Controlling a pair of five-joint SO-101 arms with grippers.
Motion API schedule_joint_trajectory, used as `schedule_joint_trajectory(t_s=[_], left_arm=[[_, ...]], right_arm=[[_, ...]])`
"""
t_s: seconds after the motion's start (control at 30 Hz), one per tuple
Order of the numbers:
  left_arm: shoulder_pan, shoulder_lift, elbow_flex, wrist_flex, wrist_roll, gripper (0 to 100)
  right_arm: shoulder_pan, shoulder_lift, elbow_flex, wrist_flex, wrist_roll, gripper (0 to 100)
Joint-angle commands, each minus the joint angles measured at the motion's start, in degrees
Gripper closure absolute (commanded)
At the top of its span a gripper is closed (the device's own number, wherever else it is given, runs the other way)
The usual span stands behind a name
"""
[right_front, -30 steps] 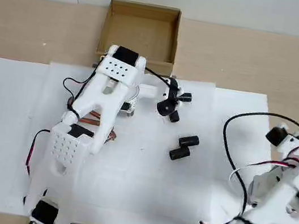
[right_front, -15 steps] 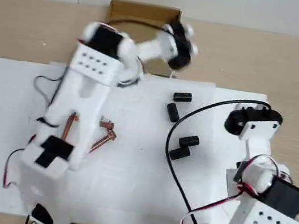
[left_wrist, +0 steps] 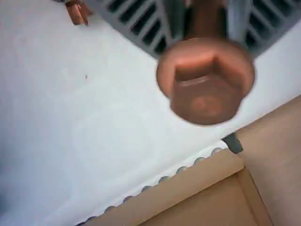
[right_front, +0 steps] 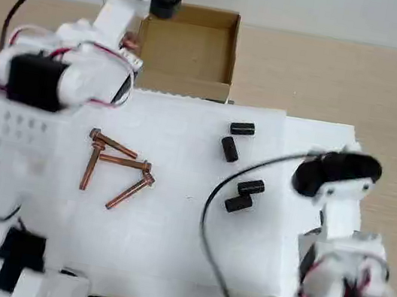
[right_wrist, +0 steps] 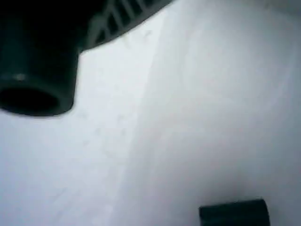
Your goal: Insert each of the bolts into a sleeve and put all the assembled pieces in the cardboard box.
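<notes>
A copper bolt (left_wrist: 205, 80) is pinched head-outward in the closed fingers of the left gripper (left_wrist: 205, 21), near the far edge of the surface (right_front: 311, 68) beside the cardboard box (right_front: 188, 40), while the right gripper (right_wrist: 47, 37) clasps a black sleeve (right_wrist: 35, 70) bore-outward, probably so the two can be mated.

No text, number or sign can be read on the cardboard box (right_front: 188, 48), on any bolt (right_front: 119, 145), on any sleeve (right_front: 242, 128), or on the white paper (right_front: 182, 245).
</notes>
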Motion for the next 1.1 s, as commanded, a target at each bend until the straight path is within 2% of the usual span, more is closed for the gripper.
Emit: schedule_joint_trajectory(t_s=[0.0, 0.07, 0.17, 0.27, 0.6, 0.83, 0.97, 1.07], left_arm=[[-0.2, -13.4, 6.6, 0.2, 4.1, 99], [-0.1, -19.6, 12.9, 0.0, 10.1, 99], [-0.4, -28.5, 21.6, -1.9, 18.9, 99], [-0.4, -36.7, 30.8, -6.9, 24.5, 99], [-0.4, -65.1, 66.9, -32.4, 39.7, 99], [0.1, -87.6, 89.8, -44.9, 42.4, 99], [1.3, -97.4, 97.7, -46.5, 42.5, 99], [3.5, -96.2, 98.6, -45.9, 44.7, 99]], right_arm=[[-4.4, -9.5, -1.5, 0.0, -0.2, 99.6], [-7.2, -13.8, 0.6, -0.7, -1.2, 99.6], [-8.9, -19.1, 3.9, -4.6, -8.2, 99.6], [-10.3, -23.2, 8.8, -11.1, -14.9, 99.6], [-29.6, -31.6, 27.4, -26.0, -29.1, 99.6], [-40.2, -34.1, 35.8, -33.5, -29.6, 99.6], [-47.2, -34.0, 39.4, -36.8, -29.4, 99.6], [-51.9, -34.0, 41.4, -38.1, -29.3, 99.6]])
